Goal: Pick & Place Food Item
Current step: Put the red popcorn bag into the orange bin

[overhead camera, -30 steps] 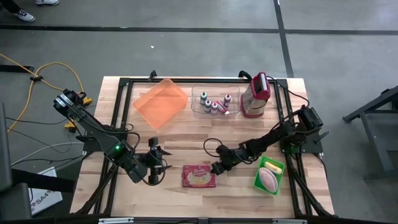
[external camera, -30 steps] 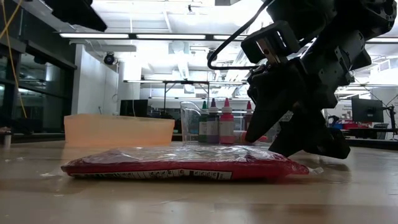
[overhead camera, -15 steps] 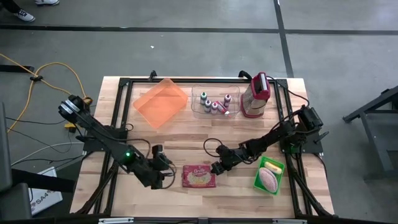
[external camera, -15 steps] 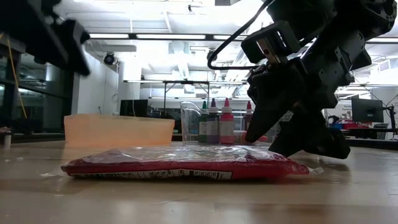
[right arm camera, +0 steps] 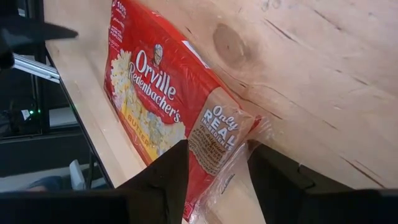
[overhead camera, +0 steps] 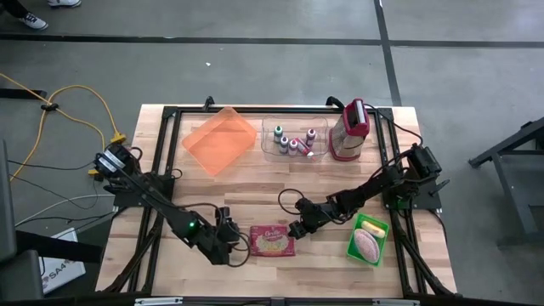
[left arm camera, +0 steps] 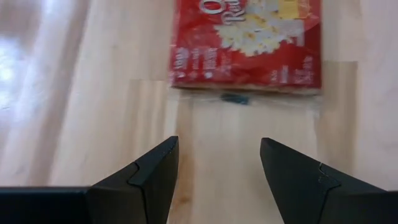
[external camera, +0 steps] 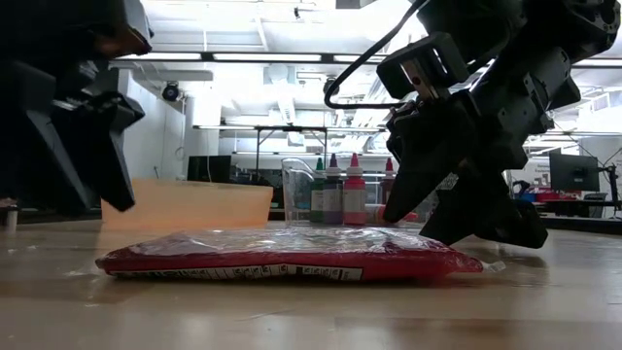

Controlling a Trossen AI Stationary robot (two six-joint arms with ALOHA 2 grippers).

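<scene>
Nearby – orange tray [overhead camera: 219,139], bottle bin [overhead camera: 291,140], green basket [overhead camera: 369,239] w/ food.

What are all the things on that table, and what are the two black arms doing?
Popcorn packet: one, red, lying flat at the table's front middle.
Tray: one, orange, back left, tilted.
Clear bin: one, see-through, back middle, holding small bottles with coloured caps, about five.
Red and clear container: one, back right, upright.
Green basket: one, front right, with a pinkish food item inside.
Table: one, light wood with a black frame.
Yellow cable: one, on the floor to the left.
Left gripper: open, just beside the packet's left edge, not touching.
Right gripper: fingers astride the packet's right end wrapper.
</scene>
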